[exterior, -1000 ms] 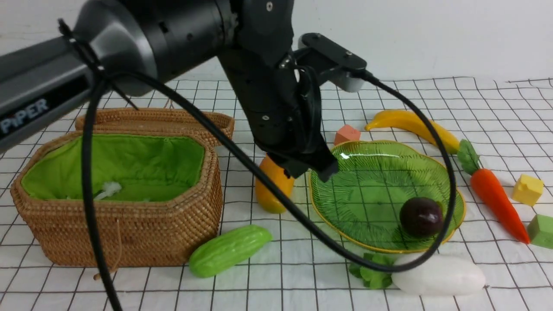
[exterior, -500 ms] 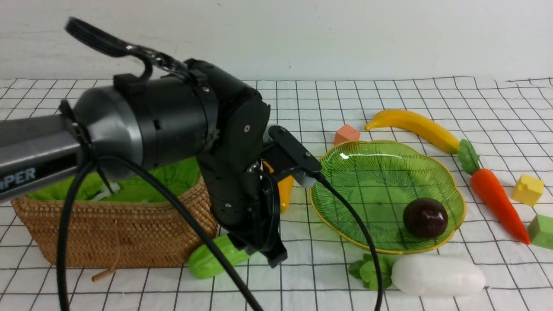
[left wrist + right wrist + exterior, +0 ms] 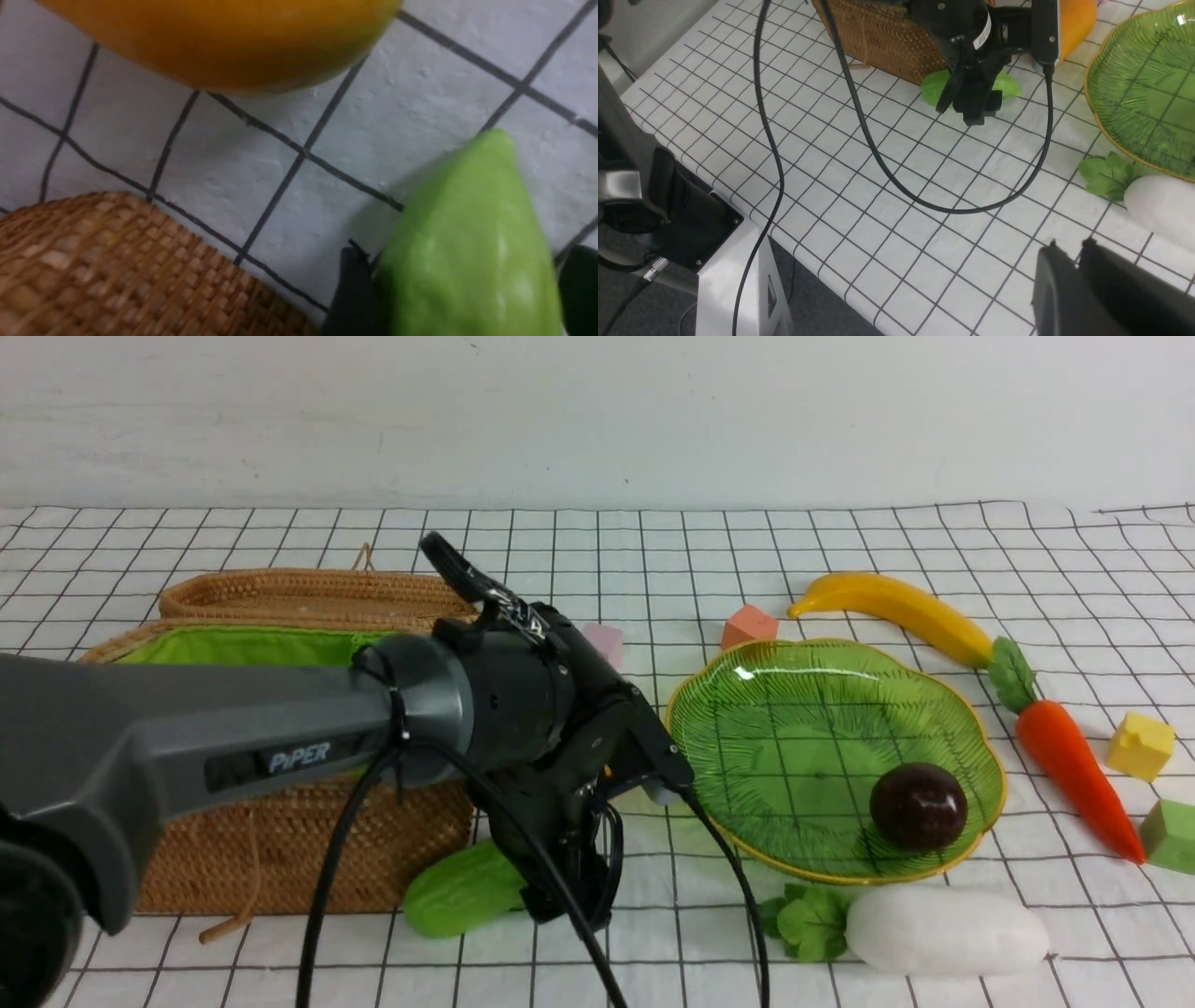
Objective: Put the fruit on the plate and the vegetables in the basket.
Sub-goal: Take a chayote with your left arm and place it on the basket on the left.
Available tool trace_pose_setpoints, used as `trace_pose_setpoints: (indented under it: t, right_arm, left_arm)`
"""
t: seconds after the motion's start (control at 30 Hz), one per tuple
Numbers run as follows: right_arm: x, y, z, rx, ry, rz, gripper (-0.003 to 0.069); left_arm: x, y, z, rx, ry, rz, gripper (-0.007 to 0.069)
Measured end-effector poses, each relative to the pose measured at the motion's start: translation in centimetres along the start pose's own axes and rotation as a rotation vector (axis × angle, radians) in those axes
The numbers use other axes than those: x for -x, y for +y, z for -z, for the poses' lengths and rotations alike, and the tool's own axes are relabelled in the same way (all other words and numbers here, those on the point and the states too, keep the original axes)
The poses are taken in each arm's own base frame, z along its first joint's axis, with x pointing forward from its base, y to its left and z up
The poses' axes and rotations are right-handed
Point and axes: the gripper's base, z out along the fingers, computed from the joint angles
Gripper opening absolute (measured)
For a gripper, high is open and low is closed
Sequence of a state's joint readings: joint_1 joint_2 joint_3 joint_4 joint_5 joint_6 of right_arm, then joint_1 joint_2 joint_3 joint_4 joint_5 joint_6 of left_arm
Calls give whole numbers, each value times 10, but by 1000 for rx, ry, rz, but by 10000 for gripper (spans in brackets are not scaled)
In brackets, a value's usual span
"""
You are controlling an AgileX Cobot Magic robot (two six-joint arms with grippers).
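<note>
Straddling now: the gourd, lying on the desk just beside the front wall of the basket, is bracketed by the left hand.
Left hand: released; its fingers are spread to either side of the gourd near its tapered end, and nothing is clamped yet.
Right hand: clenched on nothing, held above the desk near the radish.
Already placed: the mangosteen is seen on the plate.
Not yet placed: the mango just behind the gourd, the banana, the carrot and the radish, all on the desk.
Basket contents: largely hidden by the arm.
Risk, slip: the gourd could be squeezed out or left dangling, since it is taken close to its narrow end.
Risk, snag: the gourd's free end could be caught on the basket wall when raised, because the two lie so close.
Risk, nudge: the mango could be rolled away if the hand is shifted backward.
</note>
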State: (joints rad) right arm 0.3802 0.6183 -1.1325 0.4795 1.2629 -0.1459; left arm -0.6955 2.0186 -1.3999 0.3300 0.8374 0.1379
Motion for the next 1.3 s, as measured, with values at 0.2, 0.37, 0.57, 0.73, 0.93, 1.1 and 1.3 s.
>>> trace_pose_setpoints:
  t: [0.2, 0.37, 0.57, 0.73, 0.93, 1.1, 1.3]
  right_arm:
    - [0, 3, 2, 30, -10, -7, 90]
    - [0, 5, 2, 47, -13, -12, 90]
    - [4, 7, 2, 63, -65, 86, 91]
    - [10, 15, 3, 140, -138, 210, 91]
    - [12, 20, 5, 194, -179, 290, 91]
    - [12, 21, 5, 194, -183, 306, 97]
    - [12, 20, 5, 186, -183, 309, 101]
  left_arm:
    - [-1, -1, 1, 0, 14, 31, 405]
    - [1, -19, 42, -32, 14, 6, 405]
    - [-12, -25, 150, 44, -191, -41, 405]
    - [-54, 29, 188, 172, -204, -11, 405]
    - [-96, 88, 182, 182, -156, -100, 405]
    - [-114, 123, 161, 168, -159, -114, 405]
    - [-130, 141, 151, 166, -123, -69, 465]
